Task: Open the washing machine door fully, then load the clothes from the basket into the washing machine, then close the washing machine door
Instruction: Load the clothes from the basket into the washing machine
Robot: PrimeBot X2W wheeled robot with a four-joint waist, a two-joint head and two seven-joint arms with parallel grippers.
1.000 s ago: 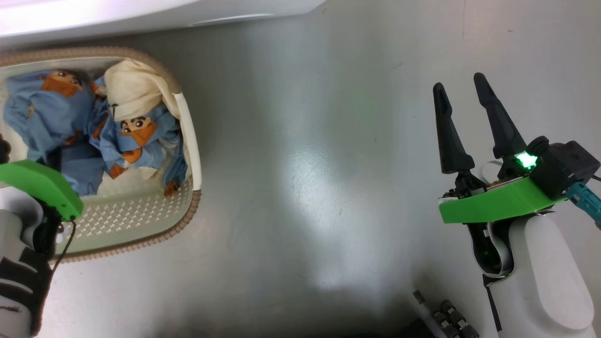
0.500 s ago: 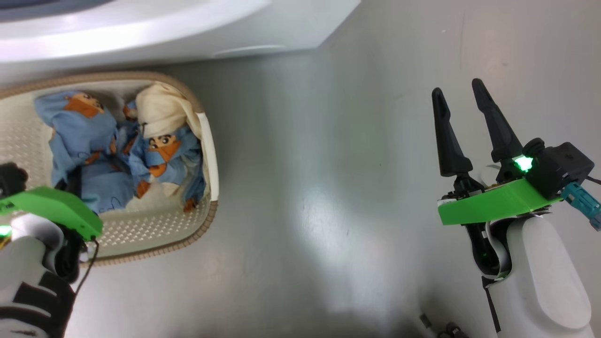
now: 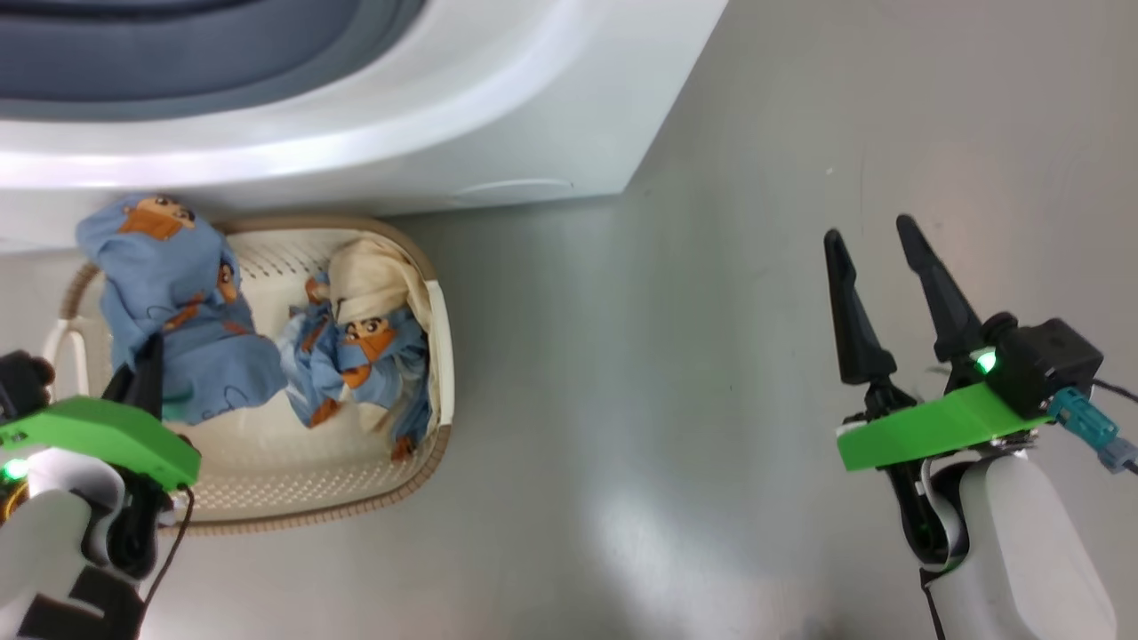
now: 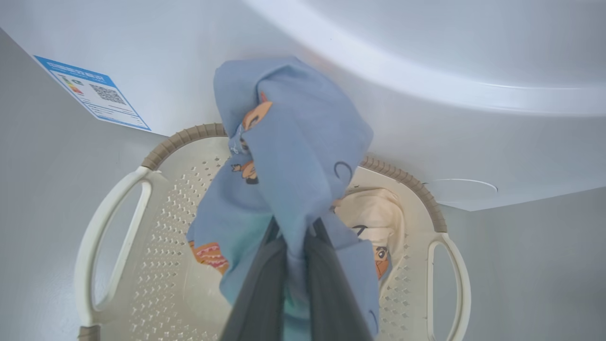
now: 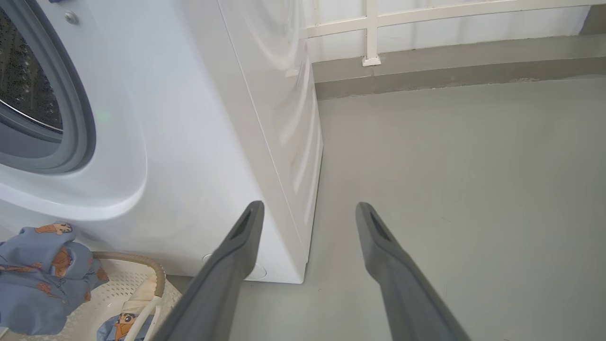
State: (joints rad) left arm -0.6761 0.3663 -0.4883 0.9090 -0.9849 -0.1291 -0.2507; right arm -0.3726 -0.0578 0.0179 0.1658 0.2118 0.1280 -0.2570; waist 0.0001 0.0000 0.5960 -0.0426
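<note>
My left gripper (image 4: pixel 294 228) is shut on a light-blue garment (image 4: pixel 293 142) with orange prints, which hangs bunched over the fingers above the basket (image 4: pixel 189 135). In the head view this garment (image 3: pixel 169 302) is raised over the left half of the cream basket (image 3: pixel 440 356). More of the clothes (image 3: pixel 364 356), blue and cream, lie against the basket's right wall. The white washing machine (image 3: pixel 498 107) stands just behind, its grey ring (image 5: pixel 71 118) and steel drum (image 5: pixel 28 85) uncovered. The washing machine door is out of view. My right gripper (image 3: pixel 869 228) stands open and holds nothing, over bare floor to the right.
Grey floor (image 3: pixel 676 400) stretches right of the basket and machine. A blue label (image 4: pixel 92 92) sits on the machine's front, and a round cover (image 3: pixel 516 188) low on it. A low wall with a white frame (image 5: pixel 371 33) runs behind the machine.
The head camera has tilted up, bringing more of the machine into view. My left gripper has lifted the blue garment up out of the basket. The right gripper stays open.
</note>
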